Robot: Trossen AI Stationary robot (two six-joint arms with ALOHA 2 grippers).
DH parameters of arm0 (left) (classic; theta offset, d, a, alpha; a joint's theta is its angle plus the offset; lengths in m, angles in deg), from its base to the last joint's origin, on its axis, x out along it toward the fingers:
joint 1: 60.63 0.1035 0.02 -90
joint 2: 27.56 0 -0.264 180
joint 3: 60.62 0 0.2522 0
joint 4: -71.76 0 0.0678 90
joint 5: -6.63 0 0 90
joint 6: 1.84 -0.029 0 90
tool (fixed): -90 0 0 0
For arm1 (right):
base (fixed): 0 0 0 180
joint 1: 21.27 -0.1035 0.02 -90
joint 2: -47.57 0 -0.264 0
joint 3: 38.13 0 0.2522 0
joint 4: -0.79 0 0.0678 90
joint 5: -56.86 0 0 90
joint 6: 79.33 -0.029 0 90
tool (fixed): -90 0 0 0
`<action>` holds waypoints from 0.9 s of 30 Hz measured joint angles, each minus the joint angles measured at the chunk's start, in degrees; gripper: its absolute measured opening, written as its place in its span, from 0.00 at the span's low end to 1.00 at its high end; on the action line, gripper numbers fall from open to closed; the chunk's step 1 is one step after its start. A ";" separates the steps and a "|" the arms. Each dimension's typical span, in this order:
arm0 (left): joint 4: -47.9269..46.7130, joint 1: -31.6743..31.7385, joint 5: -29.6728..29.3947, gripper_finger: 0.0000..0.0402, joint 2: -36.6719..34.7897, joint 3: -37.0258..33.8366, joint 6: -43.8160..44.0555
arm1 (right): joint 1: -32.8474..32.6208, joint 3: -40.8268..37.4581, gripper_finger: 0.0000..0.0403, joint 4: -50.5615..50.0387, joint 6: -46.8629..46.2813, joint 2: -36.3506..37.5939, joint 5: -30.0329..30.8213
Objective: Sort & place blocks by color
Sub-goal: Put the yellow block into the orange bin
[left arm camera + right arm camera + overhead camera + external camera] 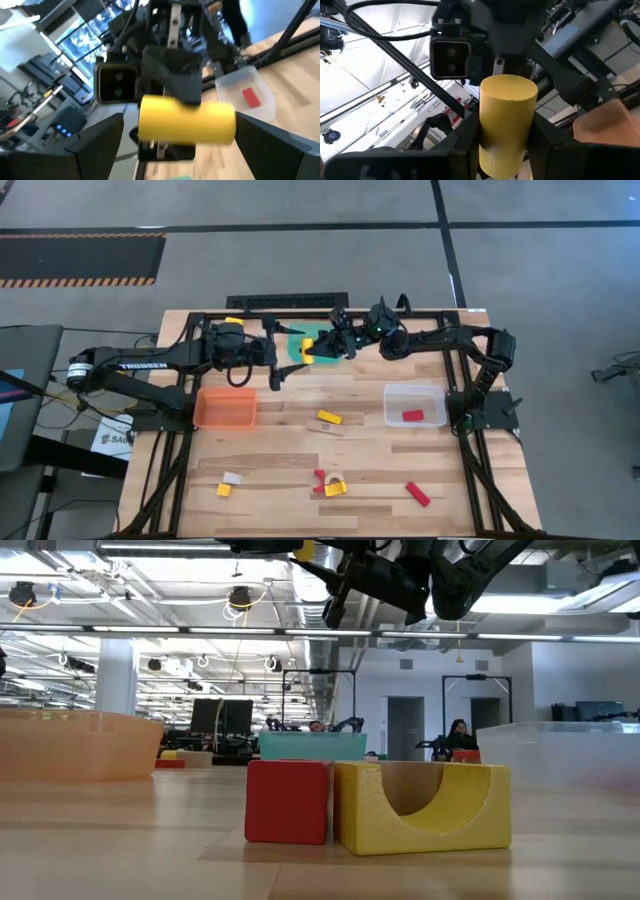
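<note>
Risking a drop over the teal bin [296,346] — right gripper [327,346] clenching the yellow cylinder [506,125], left gripper [281,357] hanging released nearby — through mistimed handover.

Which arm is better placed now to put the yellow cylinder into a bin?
Right, probably. The right gripper is shut on the yellow cylinder, close beside the teal bin. The left gripper is open and holds nothing.

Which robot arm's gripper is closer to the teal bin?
Right. The right gripper hangs over the teal bin, shut on a yellow cylinder. The left gripper waits beside the bin, toward the orange bin.
</note>
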State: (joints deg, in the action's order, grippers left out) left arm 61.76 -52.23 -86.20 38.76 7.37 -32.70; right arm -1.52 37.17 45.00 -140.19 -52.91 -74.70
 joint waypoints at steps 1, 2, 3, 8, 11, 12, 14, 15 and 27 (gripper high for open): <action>0.06 0.00 0.26 0.88 0.21 0.00 0.07 | -0.02 0.00 0.30 -0.49 0.03 0.00 -0.02; -0.59 0.10 0.84 0.88 0.29 -0.03 0.54 | -0.17 -0.02 0.30 -1.03 0.18 0.00 -0.12; -0.48 0.26 1.53 0.88 0.57 -0.06 0.94 | -0.29 -0.02 0.30 -1.37 0.63 0.00 -0.13; -0.10 1.03 4.06 0.88 1.54 -0.04 3.09 | -0.37 -0.02 0.30 -1.49 0.93 0.00 0.03; -0.02 1.03 4.05 0.88 1.89 -0.04 2.93 | -0.37 -0.02 0.30 -1.48 0.95 0.00 0.15; 0.03 1.00 4.06 0.88 1.89 -0.04 2.91 | -0.35 -0.02 0.31 -1.50 0.93 0.00 0.17; 0.37 1.00 4.04 0.87 2.01 -0.04 2.90 | -0.34 -0.02 0.31 -1.64 0.93 0.00 0.24; 0.34 1.00 4.04 0.85 2.14 -0.04 2.90 | -0.35 -0.02 0.31 -1.67 0.93 0.00 0.24; 1.45 0.96 3.99 0.64 2.22 -0.06 -0.86 | -0.06 -0.02 0.38 -1.62 0.47 0.00 -0.14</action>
State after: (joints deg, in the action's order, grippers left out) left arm 63.21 -51.27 -82.21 40.98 7.31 -33.56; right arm -1.58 37.15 43.38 -139.71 -52.91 -74.84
